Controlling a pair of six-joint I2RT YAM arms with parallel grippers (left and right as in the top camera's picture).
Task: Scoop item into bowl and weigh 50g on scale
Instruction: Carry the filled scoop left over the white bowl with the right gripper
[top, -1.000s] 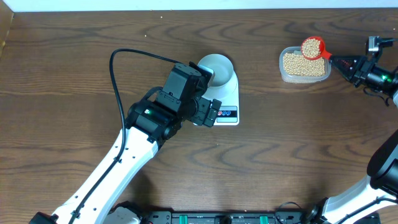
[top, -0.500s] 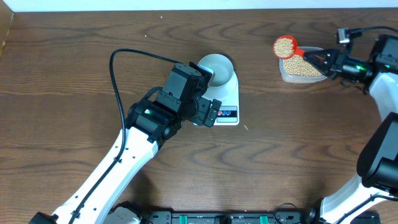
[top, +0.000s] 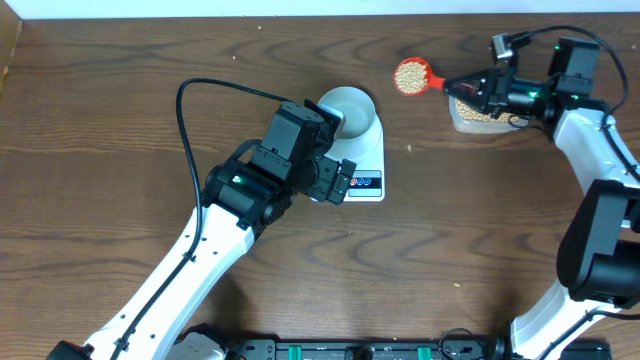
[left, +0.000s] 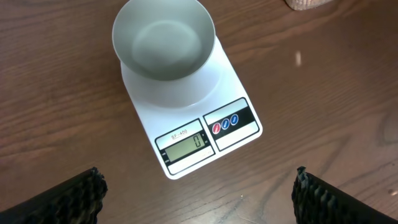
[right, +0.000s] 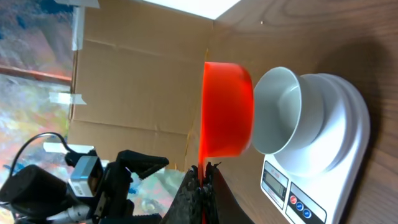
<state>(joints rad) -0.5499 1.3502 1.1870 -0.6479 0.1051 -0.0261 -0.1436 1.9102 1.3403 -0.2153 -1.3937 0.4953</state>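
Observation:
The pale bowl sits empty on the white scale; both also show in the left wrist view, bowl and scale, whose display reads 0. My right gripper is shut on the handle of a red scoop heaped with tan beans, held in the air between the bowl and the clear container of beans. In the right wrist view the scoop hangs beside the bowl. My left gripper is open and empty, hovering over the left edge of the scale.
The clear bean container stands at the back right, partly hidden by my right arm. A stray bean lies right of the scale. My left arm covers the table left of the scale. A cardboard wall stands past the table's far end.
My right gripper has carried the bean-filled scoop leftward, from over the clear container towards the bowl. The left arm has not moved.

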